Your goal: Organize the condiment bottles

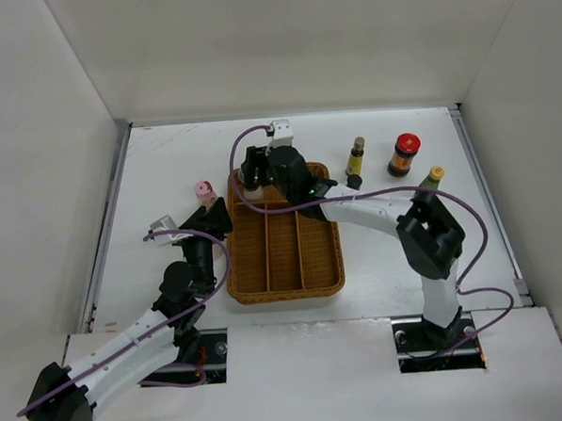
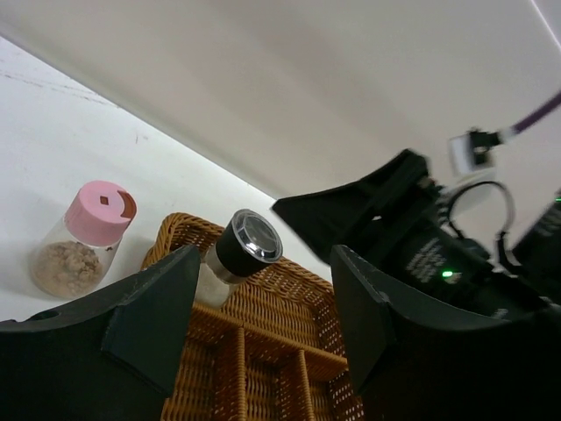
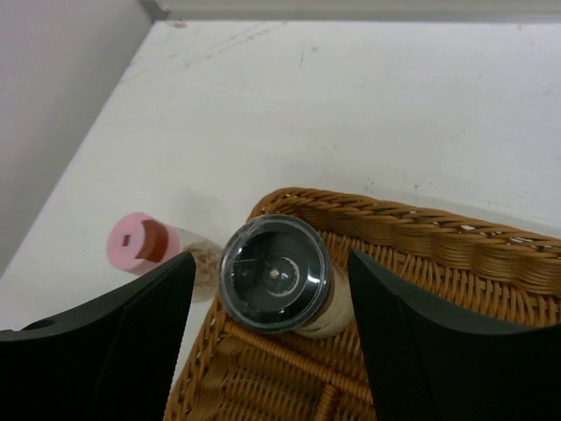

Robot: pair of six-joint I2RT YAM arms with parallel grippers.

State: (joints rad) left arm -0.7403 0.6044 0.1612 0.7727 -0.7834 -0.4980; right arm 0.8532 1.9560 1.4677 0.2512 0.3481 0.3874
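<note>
The right fingers, matte black wedges, are held apart on either side of the grey-lidded jar, with a narrow gap showing at each flank. The round jar, black-collared with a pale body, is stood in the 11 o'clock corner of the woven brown wicker tray. The left fingers are likewise spread, with nothing between them, at 6 o'clock of the pink-capped bottle. Its clear body holds tan granules, and it is stood on the white bench beside the tray. At the tray's 1 to 2 o'clock are stood a slim dark bottle, a red-lidded dark jar and a green-red yellow-capped bottle.
</note>
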